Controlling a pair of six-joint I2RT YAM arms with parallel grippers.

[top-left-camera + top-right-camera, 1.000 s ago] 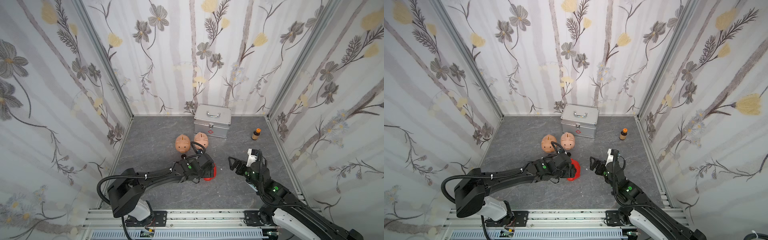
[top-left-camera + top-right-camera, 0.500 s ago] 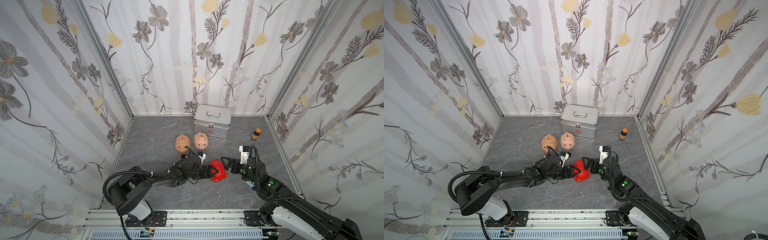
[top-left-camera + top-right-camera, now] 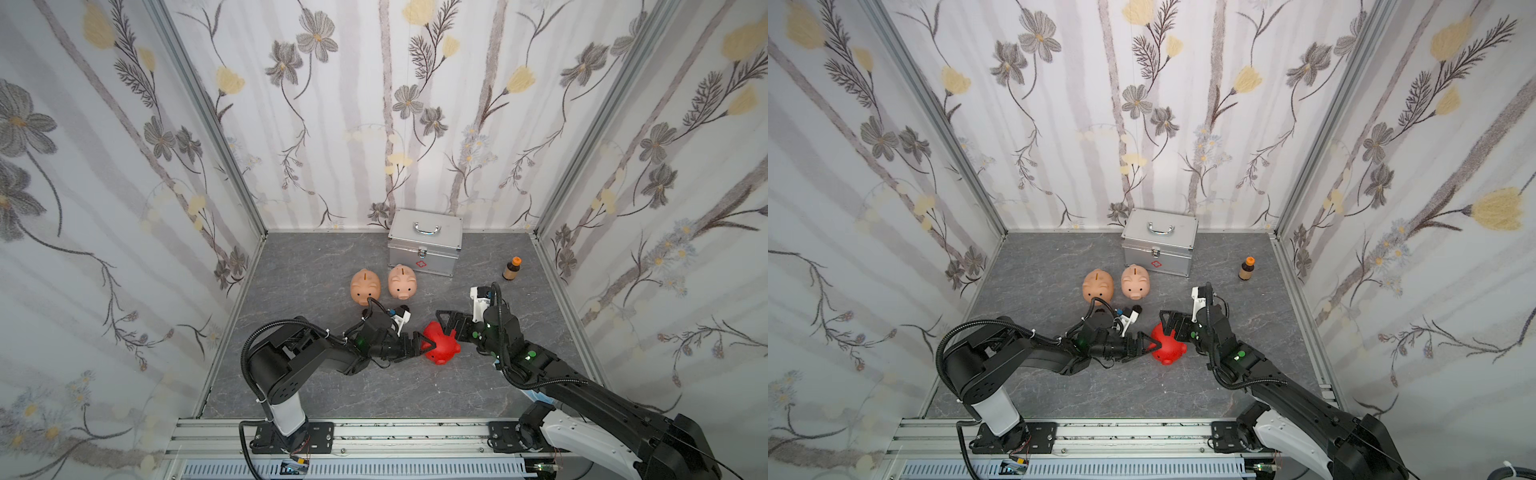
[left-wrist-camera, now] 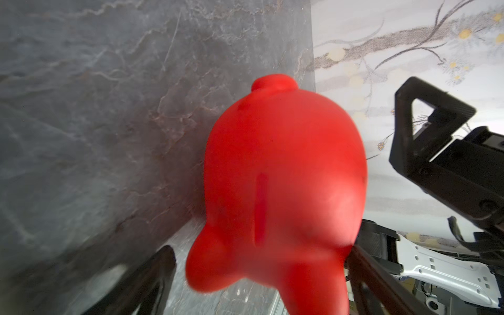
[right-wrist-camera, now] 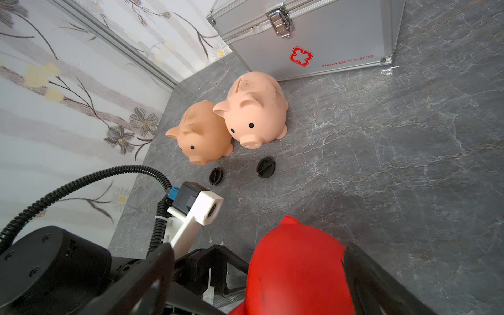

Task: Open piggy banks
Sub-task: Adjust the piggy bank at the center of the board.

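Spot bright red rounded plastic piggy bank (image 3: 441, 344) near-centre on grey marbled floor (image 3: 316, 266), between left gripper (image 3: 417, 341) and right gripper (image 3: 449, 328). Note both claws spread, pinching nothing. See two peach-pink plastic piggy banks (image 3: 365, 286) side by side, farther back; two black round plugs (image 5: 266, 167) just nearer.

One piggy bank (image 3: 442, 347) is bright red, two pigs (image 3: 365, 286) (image 3: 402, 282) peach-pink, the floor (image 3: 316, 266) grey with pale veins, the walls (image 3: 124, 208) floral.

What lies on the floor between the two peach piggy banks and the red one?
Two loose black plugs, lying apart from each other; the right wrist view shows them most clearly.
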